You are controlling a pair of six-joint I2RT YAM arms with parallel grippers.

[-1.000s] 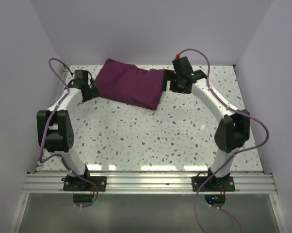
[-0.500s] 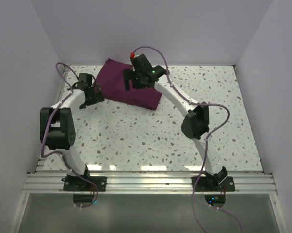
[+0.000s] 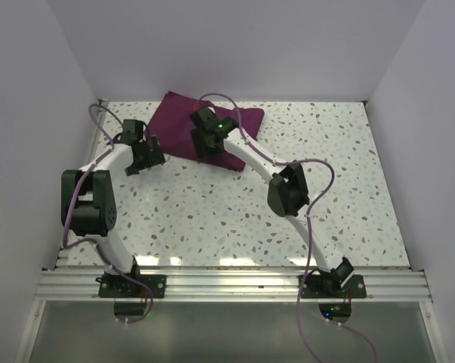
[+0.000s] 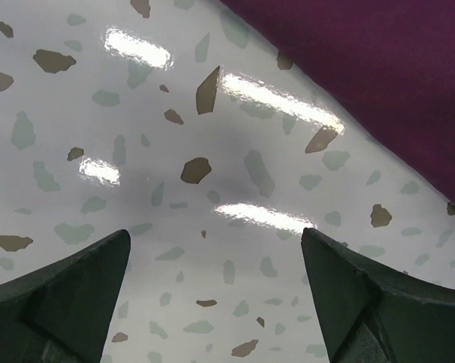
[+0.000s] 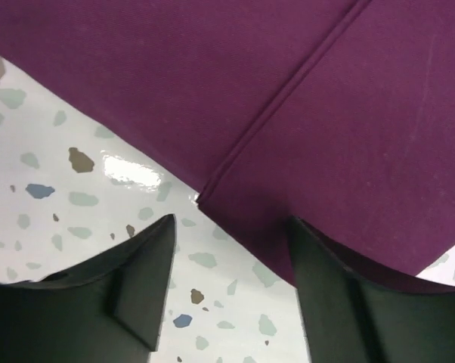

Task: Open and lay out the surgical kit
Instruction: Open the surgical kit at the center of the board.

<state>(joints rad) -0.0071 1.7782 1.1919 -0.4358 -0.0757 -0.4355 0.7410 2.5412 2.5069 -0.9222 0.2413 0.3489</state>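
both arms are built alike. the left arm [image 3: 106,156] and right arm [image 3: 250,157] have smooth white curved links joined by boxy black motor housings [image 3: 85,200]. a thin purple cable [image 3: 216,95] loops along each. black base plates [image 3: 133,286] are bolted to a ribbed aluminium rail [image 3: 235,286]. the right wrist carries a green light [image 3: 222,125] and a red tip [image 3: 195,110]. the left tool [image 4: 216,242] and right tool [image 5: 231,223] have dark grey, wedge-shaped fingers [image 4: 69,283].
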